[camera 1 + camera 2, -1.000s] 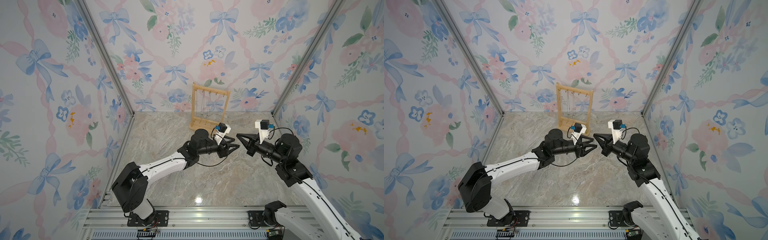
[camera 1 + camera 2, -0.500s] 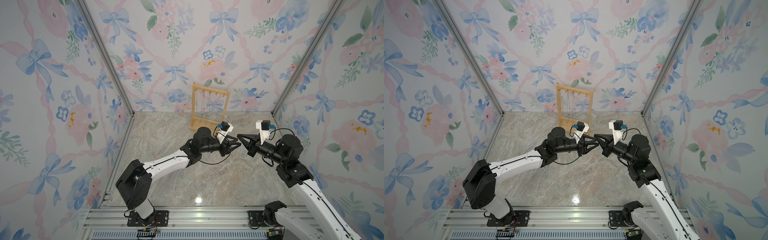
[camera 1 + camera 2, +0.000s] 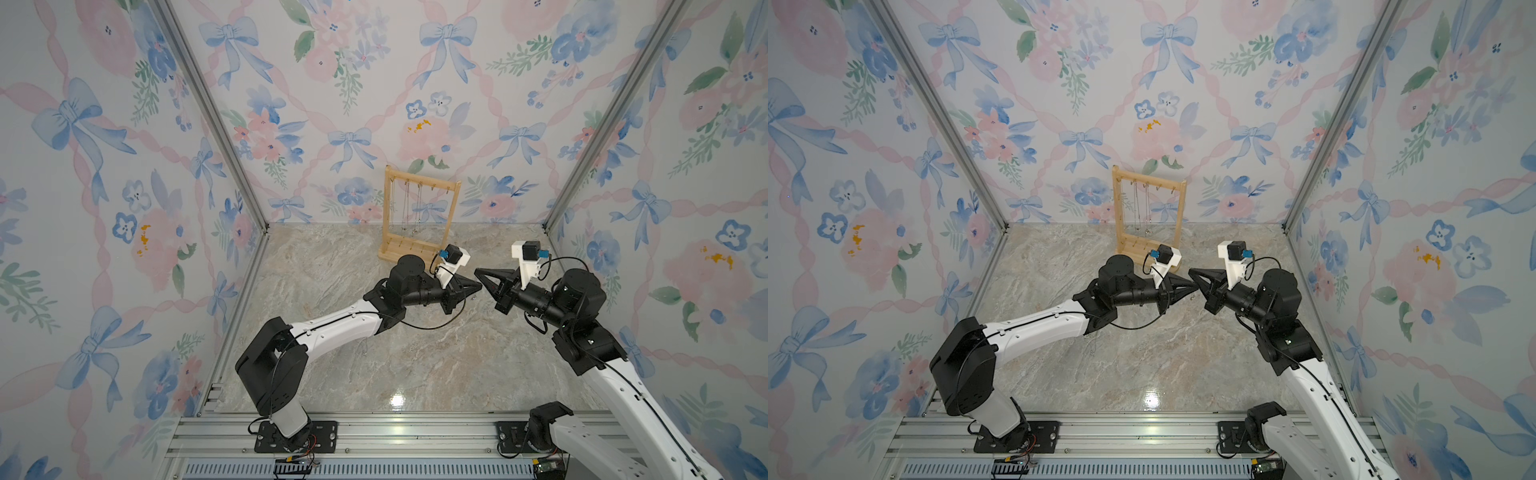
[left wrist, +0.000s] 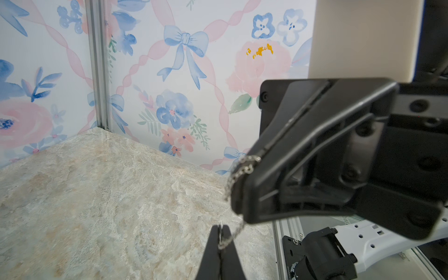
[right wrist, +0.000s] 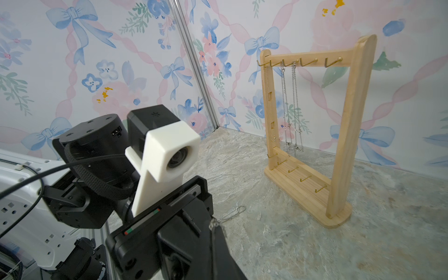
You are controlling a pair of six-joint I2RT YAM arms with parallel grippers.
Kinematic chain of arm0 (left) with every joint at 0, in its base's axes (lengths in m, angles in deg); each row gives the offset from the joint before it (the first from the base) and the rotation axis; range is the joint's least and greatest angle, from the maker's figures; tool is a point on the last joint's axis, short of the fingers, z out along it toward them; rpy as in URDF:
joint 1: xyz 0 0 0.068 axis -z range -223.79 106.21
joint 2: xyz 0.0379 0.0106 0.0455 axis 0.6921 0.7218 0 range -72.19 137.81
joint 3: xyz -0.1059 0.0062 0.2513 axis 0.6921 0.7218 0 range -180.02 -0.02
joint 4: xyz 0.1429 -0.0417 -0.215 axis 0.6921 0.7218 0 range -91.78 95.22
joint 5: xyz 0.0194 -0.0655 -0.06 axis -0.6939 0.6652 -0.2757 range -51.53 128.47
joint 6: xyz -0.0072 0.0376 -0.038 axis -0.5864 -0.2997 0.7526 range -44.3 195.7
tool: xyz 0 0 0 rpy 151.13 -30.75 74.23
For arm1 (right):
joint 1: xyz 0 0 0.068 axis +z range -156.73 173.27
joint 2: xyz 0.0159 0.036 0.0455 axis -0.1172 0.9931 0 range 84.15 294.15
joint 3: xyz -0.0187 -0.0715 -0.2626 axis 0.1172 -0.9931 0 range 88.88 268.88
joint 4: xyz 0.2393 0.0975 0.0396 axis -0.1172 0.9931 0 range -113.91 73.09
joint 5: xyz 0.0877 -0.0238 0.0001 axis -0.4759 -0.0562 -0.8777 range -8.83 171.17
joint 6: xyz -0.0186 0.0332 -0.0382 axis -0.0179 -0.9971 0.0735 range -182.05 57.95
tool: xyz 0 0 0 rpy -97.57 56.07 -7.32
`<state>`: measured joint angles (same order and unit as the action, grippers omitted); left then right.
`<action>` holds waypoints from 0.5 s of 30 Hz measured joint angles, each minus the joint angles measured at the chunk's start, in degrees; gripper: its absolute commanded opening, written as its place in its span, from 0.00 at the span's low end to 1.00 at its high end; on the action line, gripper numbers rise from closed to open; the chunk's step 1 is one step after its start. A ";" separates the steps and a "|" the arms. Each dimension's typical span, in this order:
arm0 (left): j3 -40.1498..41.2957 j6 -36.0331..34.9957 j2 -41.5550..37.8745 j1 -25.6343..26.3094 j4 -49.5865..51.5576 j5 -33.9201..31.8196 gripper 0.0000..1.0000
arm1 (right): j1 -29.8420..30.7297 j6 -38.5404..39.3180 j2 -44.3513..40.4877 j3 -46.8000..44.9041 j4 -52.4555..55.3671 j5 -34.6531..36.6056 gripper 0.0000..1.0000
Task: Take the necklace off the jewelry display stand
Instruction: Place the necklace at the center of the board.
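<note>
My left wrist view alone shows clearly: left gripper [image 4: 220, 229] and right gripper [image 4: 257, 158] both clench the silver-link necklace [image 4: 245, 166].

Bright even light, soft shadows, glare on floor [image 3: 397, 400]

Lab booth: floral panels [image 3: 374, 83], aluminium rails [image 3: 374, 432]
</note>
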<state>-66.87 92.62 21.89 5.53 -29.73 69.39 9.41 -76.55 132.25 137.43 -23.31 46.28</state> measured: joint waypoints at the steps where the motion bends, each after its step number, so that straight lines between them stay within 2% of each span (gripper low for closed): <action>1: 0.26 0.02 0.00 0.00 -0.28 -0.02 0.00 | 0.00 0.02 0.00 0.00 0.20 -0.22 0.00; 9: 6.64 1.16 -3.98 0.26 -1.88 -1.99 0.00 | 1.14 0.39 0.76 0.00 2.47 -1.60 0.00; 15: 15.13 3.43 -11.65 0.44 -2.67 -6.05 0.00 | 6.99 0.85 1.77 0.02 2.73 -1.75 0.00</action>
<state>-51.75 96.06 10.24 5.96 -32.39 63.33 16.40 -75.70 134.02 137.46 -20.57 44.53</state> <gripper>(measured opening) 0.042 0.047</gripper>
